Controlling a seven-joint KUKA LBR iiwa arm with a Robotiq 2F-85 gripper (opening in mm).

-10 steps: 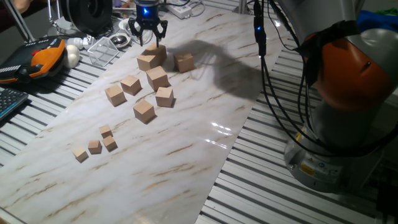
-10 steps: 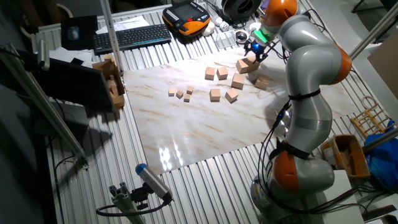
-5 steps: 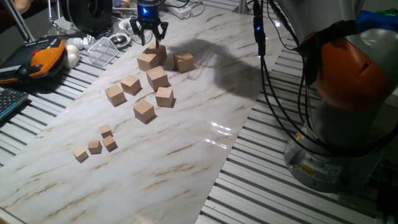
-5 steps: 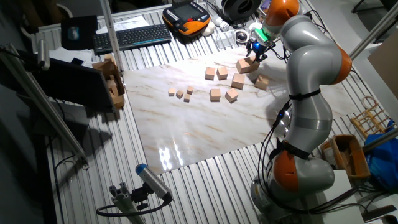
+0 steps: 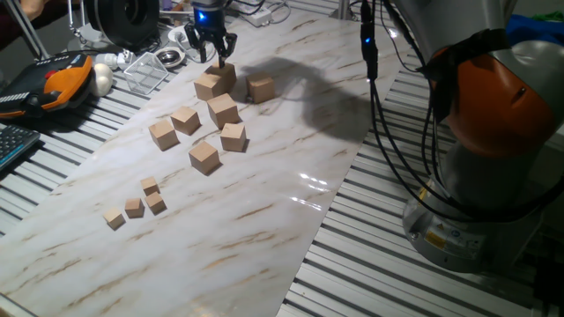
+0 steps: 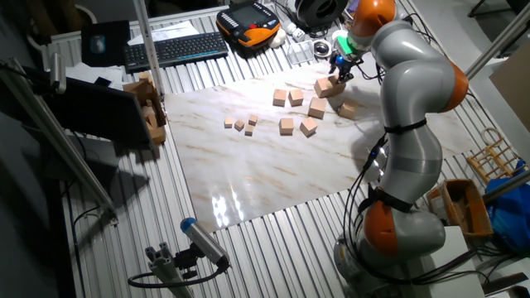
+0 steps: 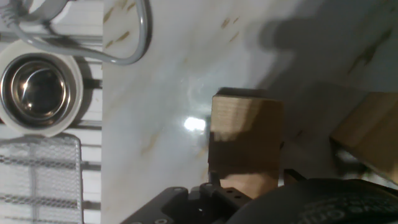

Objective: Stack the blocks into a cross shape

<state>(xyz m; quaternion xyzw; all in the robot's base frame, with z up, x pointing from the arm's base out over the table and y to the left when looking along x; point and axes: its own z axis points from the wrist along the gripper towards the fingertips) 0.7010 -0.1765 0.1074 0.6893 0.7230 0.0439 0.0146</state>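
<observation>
The gripper (image 5: 212,50) is positioned at the far end of the marble board (image 5: 264,220), directly above a pair of blocks that touch each other: the rear block (image 5: 223,72) and the front block (image 5: 209,86). The jaws are partly open at the top of the rear block; whether they grip it cannot be determined from any view (the hand view shows the block face (image 7: 245,140) close under the hand, but the fingertips are not visible). 1 block (image 5: 261,87) lies just beside the pair, on the side toward the robot base. 5 further blocks are spread loosely nearer the middle of the board, around the tilted block (image 5: 222,110) and down to the nearest block (image 5: 204,156); none are stacked. 4 much smaller cubes (image 5: 134,207) lie well apart from them. A metal bowl (image 7: 37,87) sits off the board edge.
</observation>
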